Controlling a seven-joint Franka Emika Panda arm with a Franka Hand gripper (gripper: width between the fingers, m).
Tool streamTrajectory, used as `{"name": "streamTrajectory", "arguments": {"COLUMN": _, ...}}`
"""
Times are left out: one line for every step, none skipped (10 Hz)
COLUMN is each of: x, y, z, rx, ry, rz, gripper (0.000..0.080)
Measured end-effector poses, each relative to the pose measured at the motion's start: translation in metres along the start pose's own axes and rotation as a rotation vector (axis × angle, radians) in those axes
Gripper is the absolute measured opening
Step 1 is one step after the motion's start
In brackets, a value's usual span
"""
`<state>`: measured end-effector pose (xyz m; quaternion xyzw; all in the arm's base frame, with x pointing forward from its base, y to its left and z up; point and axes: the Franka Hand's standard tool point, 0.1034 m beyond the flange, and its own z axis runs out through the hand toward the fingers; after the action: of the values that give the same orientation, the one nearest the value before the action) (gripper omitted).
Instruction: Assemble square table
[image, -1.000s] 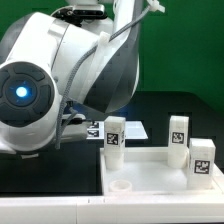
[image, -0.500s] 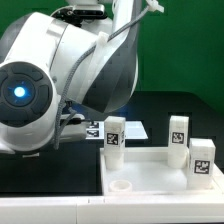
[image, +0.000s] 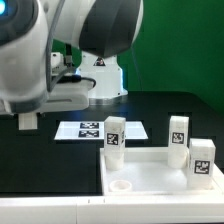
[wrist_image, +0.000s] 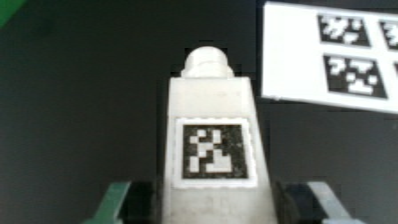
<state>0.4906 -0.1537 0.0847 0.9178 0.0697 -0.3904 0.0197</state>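
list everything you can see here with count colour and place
legs: three in the exterior view, white with black-and-white tags, upright by the slab
leg: one, white, tagged, in the wrist view between the end effector fingers
slab: one, white, front, round hole near corner
marker board: one, white, flat on the black table
arm: one, white, upper left of the exterior view
end effector: one, jaws closed on the tagged leg

The big white arm (image: 60, 50) fills the upper part of the exterior view toward its left, its rounded joints bulking close to the camera. In the wrist view the claw (wrist_image: 215, 200) has its two fingers (wrist_image: 119, 200) closed on a tagged white leg (wrist_image: 214, 130).
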Motion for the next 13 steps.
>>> {"name": "streamTrajectory", "arguments": {"x": 0.002, "y": 0.003, "z": -0.002, "rx": -0.013, "ry": 0.067, "rz": 0.000, "gripper": 0.0284}}
{"name": "streamTrajectory", "arguments": {"x": 0.001, "y": 0.005, "z": -0.003, "rx": -0.017, "ry": 0.104, "rz": 0.000, "gripper": 0.0285}}
{"name": "streamTrajectory", "arguments": {"x": 0.003, "y": -0.003, "z": -0.011, "rx": 0.004, "ry": 0.151, "rz": 0.034, "gripper": 0.0285}}
{"name": "streamTrajectory", "arguments": {"x": 0.003, "y": -0.029, "z": -0.041, "rx": 0.045, "ry": 0.213, "rz": 0.054, "gripper": 0.0285}}
{"name": "streamTrajectory", "arguments": {"x": 0.007, "y": -0.048, "z": -0.071, "rx": 0.090, "ry": 0.279, "rz": 0.074, "gripper": 0.0285}}
{"name": "streamTrajectory", "arguments": {"x": 0.014, "y": -0.051, "z": -0.097, "rx": 0.076, "ry": 0.373, "rz": 0.094, "gripper": 0.0285}}
{"name": "streamTrajectory", "arguments": {"x": 0.016, "y": -0.054, "z": -0.112, "rx": 0.042, "ry": 0.433, "rz": 0.084, "gripper": 0.0285}}
{"name": "streamTrajectory", "arguments": {"x": 0.018, "y": -0.053, "z": -0.106, "rx": 0.044, "ry": 0.483, "rz": 0.086, "gripper": 0.0285}}
{"name": "streamTrajectory", "arguments": {"x": 0.021, "y": -0.048, "z": -0.106, "rx": 0.032, "ry": 0.553, "rz": 0.096, "gripper": 0.0285}}
{"name": "streamTrajectory", "arguments": {"x": 0.023, "y": -0.045, "z": -0.109, "rx": 0.015, "ry": 0.638, "rz": 0.103, "gripper": 0.0285}}
{"name": "streamTrajectory", "arguments": {"x": 0.023, "y": -0.045, "z": -0.109, "rx": 0.004, "ry": 0.697, "rz": 0.108, "gripper": 0.0285}}
{"name": "streamTrajectory", "arguments": {"x": 0.030, "y": -0.055, "z": -0.115, "rx": 0.029, "ry": 0.771, "rz": 0.131, "gripper": 0.0285}}
{"name": "streamTrajectory", "arguments": {"x": 0.038, "y": -0.073, "z": -0.132, "rx": 0.096, "ry": 0.858, "rz": 0.160, "gripper": 0.0285}}
